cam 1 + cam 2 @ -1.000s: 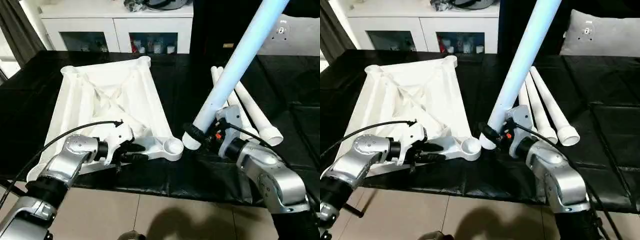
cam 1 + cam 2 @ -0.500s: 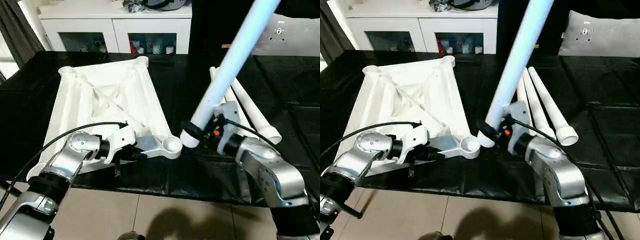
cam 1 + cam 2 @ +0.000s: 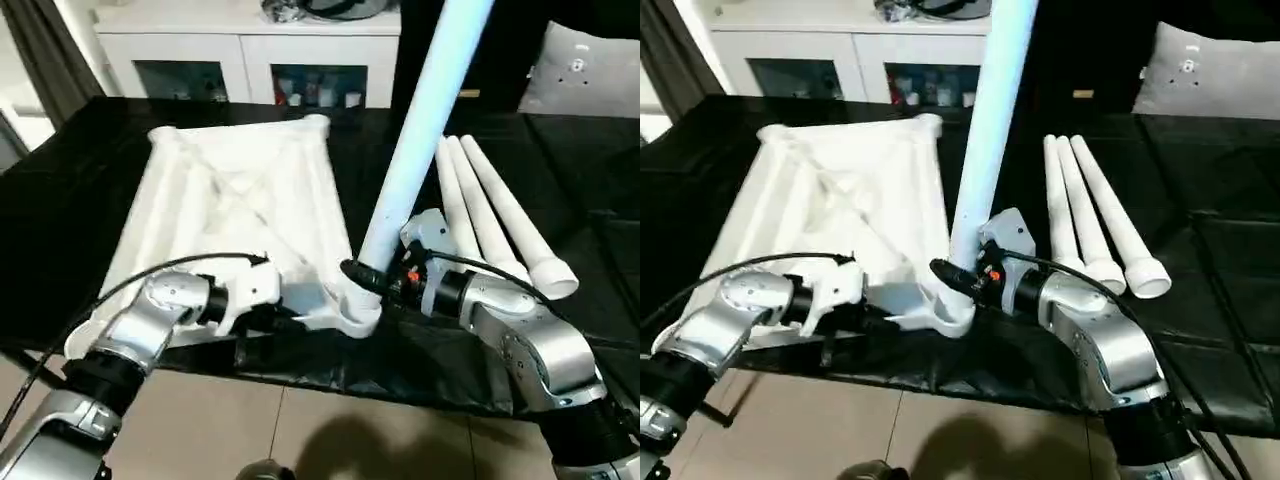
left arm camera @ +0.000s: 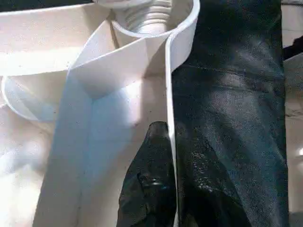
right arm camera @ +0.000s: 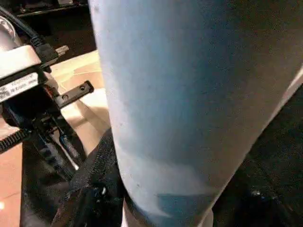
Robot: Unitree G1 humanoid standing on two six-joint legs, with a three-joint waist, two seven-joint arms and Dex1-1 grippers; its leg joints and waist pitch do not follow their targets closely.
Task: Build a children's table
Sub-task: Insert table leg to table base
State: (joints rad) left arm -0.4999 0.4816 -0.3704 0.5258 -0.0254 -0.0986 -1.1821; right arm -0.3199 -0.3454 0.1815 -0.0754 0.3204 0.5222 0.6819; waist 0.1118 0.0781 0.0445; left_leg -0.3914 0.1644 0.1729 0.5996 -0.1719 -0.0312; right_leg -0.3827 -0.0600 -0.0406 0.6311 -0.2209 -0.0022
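Leg (image 3: 420, 120) apparently in corner socket (image 4: 156, 19)

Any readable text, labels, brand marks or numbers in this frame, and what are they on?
White sticker on the left pincer's wrist housing, right wrist view: printed lines, too blurred to read.
Items behind the cabinet's glass doors: too small to read.
Table top, held leg, three spare legs: no markings.

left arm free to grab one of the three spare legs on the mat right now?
Probably not. The left gripper is clamped on the tabletop's near rim, and the spare legs lie beyond the upright leg held by the right gripper.
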